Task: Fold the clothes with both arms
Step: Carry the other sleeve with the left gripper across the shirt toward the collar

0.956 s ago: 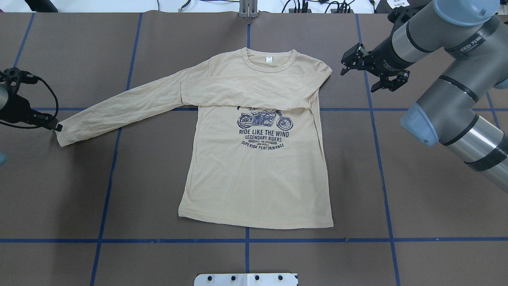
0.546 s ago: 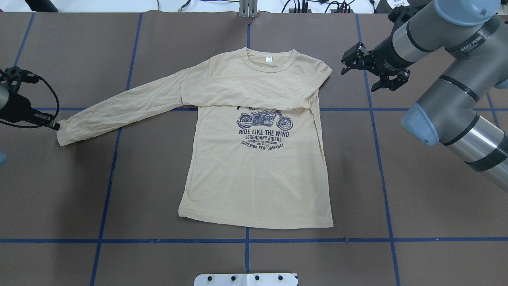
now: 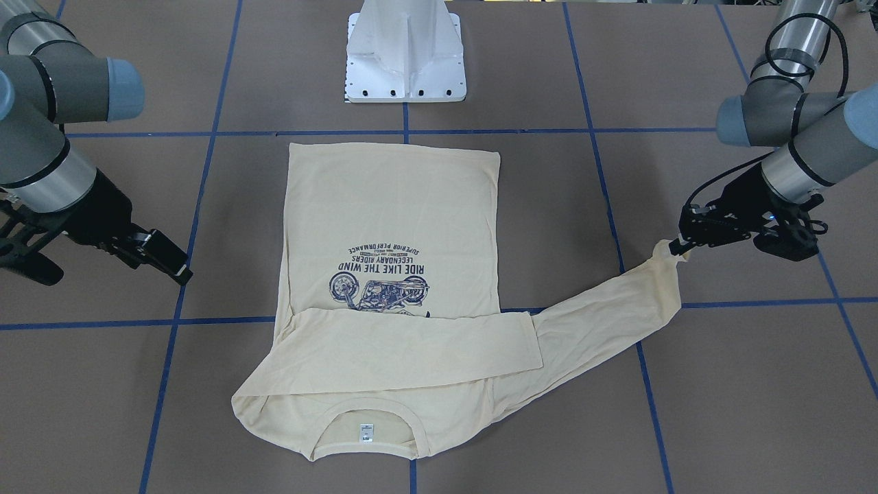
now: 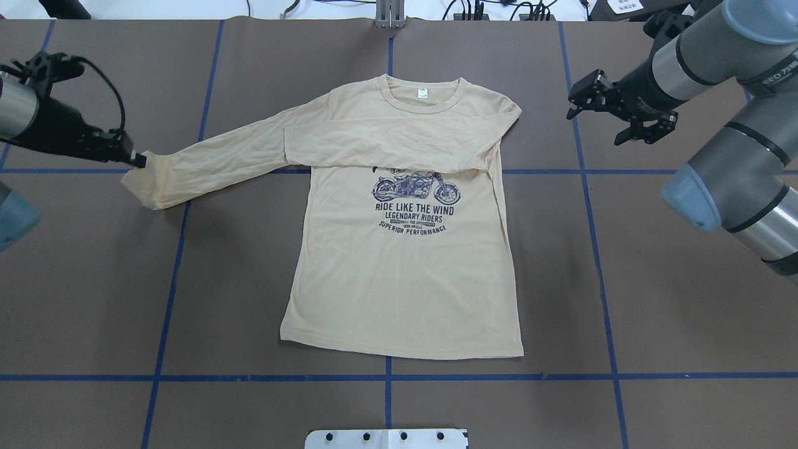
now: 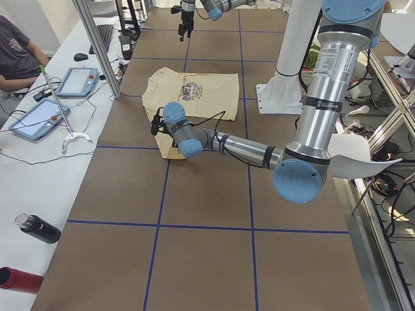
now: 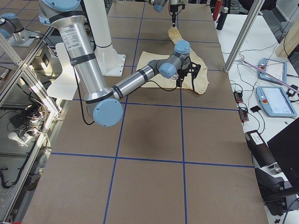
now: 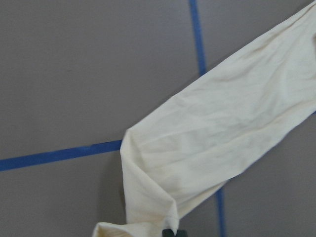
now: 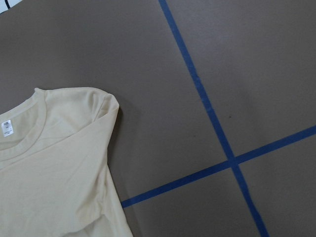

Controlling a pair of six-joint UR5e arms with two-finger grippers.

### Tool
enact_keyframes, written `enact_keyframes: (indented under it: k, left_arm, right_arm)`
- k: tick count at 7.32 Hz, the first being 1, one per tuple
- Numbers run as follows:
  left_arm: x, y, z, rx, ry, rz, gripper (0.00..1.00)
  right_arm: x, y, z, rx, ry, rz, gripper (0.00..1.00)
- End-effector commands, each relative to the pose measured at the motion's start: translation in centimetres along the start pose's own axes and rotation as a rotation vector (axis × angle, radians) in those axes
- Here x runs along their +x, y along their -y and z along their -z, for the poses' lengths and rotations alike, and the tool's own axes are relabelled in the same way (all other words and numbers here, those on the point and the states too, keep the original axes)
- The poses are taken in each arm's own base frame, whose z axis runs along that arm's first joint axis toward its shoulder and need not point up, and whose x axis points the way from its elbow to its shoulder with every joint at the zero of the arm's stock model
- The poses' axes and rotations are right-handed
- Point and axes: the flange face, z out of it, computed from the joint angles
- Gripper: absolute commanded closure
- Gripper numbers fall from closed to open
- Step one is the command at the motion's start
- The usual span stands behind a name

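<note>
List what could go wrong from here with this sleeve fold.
1. The left gripper pinches only the edge of the cuff of the T-shirt; the thin fabric could slip out mid-swing.
2. The right gripper hangs open off the shirt, so nothing pins it; pulling the sleeve may drag the body or disturb the folded sleeve lying across the chest.

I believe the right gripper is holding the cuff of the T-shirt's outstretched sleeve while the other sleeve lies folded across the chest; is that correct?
Not quite: the left gripper holds that cuff of the T-shirt, as the overhead exterior view shows; the right gripper hangs open, clear of the fabric. The other sleeve does lie folded across the chest.
</note>
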Motion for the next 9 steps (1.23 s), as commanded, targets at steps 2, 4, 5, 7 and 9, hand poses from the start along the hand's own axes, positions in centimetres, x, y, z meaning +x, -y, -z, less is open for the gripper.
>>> enact_keyframes:
  k: [2, 4, 5, 7, 9]
  left_arm:
    - [22.1, 3.4, -1.7, 0.0, -0.109, 0.302, 1.0]
    - [34.0, 3.8, -6.2, 0.085, -0.135, 0.429, 1.0]
    - [39.0, 5.6, -8.3, 0.085, -0.134, 0.483, 1.0]
    - [46.0, 5.3, -14.3, 0.132, -0.103, 0.52, 1.0]
    - [48.8, 3.1, -19.2, 0.17, -0.059, 0.518, 1.0]
  right_arm:
    - [8.9, 2.0, -1.1, 0.006, -0.098, 0.104, 0.02]
    - [12.5, 2.1, -2.1, -0.009, -0.144, 0.132, 0.02]
    - [13.1, 2.1, -2.3, -0.01, -0.151, 0.127, 0.02]
    - [14.2, 2.2, -2.8, -0.017, -0.168, 0.134, 0.02]
    - [15.5, 2.4, -3.5, -0.027, -0.189, 0.151, 0.02]
